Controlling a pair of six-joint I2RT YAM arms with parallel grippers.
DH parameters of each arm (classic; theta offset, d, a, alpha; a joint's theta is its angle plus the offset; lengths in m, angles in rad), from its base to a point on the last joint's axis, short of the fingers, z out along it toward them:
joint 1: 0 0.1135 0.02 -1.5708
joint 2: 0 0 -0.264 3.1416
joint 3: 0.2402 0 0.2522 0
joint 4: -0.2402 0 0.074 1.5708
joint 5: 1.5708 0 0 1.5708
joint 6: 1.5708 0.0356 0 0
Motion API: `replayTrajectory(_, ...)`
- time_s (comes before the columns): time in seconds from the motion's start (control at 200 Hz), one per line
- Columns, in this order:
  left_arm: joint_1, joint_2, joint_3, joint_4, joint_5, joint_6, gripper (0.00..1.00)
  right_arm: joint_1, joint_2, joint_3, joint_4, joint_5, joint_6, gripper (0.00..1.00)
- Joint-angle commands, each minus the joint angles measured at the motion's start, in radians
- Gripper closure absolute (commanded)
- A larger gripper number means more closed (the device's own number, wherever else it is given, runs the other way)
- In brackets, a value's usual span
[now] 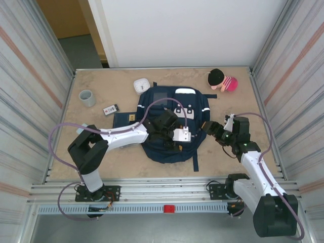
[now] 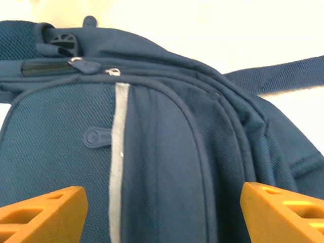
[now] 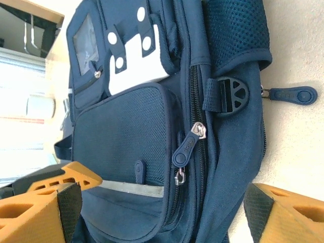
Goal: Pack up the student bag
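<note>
Zippers (image 3: pixel 189 144) on student bag (image 3: pixel 126 136) show close from right wrist.

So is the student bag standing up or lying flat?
Lying flat: the student bag rests on the table, with its white buckle patch facing up toward the overhead camera.

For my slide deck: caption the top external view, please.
Left tool over the student bag, right tool beside it, both open.

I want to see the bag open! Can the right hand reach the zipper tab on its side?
Probably yes. The right hand is open beside the student bag, and the zipper tab lies straight ahead of it with nothing in between.
</note>
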Motion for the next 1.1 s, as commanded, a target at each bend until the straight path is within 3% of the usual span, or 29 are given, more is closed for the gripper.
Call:
replayTrajectory(0.0, -0.002, 0.026, 0.040, 0.029, 0.002, 0.011, 0.20, -0.012, -0.001, -0.012, 0.025, -0.038, -0.013, 0.15)
replayTrajectory(0.281, 0.010, 0.140, 0.021, 0.094, -0.107, 0.026, 0.21, -0.028, -0.022, -0.019, 0.034, -0.048, -0.009, 0.16)
replayTrajectory(0.341, 0.010, 0.146, 0.010, 0.088, -0.114, 0.045, 0.26, -0.027, -0.029, -0.019, 0.035, -0.051, -0.008, 0.16)
replayTrajectory(0.431, 0.013, 0.104, -0.038, 0.151, -0.122, 0.032, 0.48, -0.035, -0.033, -0.022, 0.030, -0.048, -0.021, 0.16)
replayTrajectory(0.501, 0.031, 0.044, -0.049, 0.142, -0.060, 0.002, 0.84, -0.048, -0.028, -0.027, 0.049, -0.064, -0.022, 0.16)
replayTrajectory(0.591, 0.081, -0.032, -0.004, 0.016, 0.130, -0.027, 1.00, -0.066, -0.003, -0.026, 0.094, -0.109, -0.017, 0.14)
replayTrajectory(0.737, 0.154, -0.144, 0.011, -0.098, 0.307, 0.033, 1.00, -0.068, 0.029, -0.017, 0.178, -0.110, -0.058, 0.15)
replayTrajectory(0.912, 0.307, -0.261, 0.026, -0.182, 0.544, 0.045, 1.00, -0.068, 0.060, -0.021, 0.307, -0.101, -0.126, 0.20)
replayTrajectory(1.092, 0.439, -0.336, 0.032, -0.209, 0.671, 0.043, 1.00, -0.050, 0.156, -0.041, 0.488, -0.138, -0.204, 0.28)
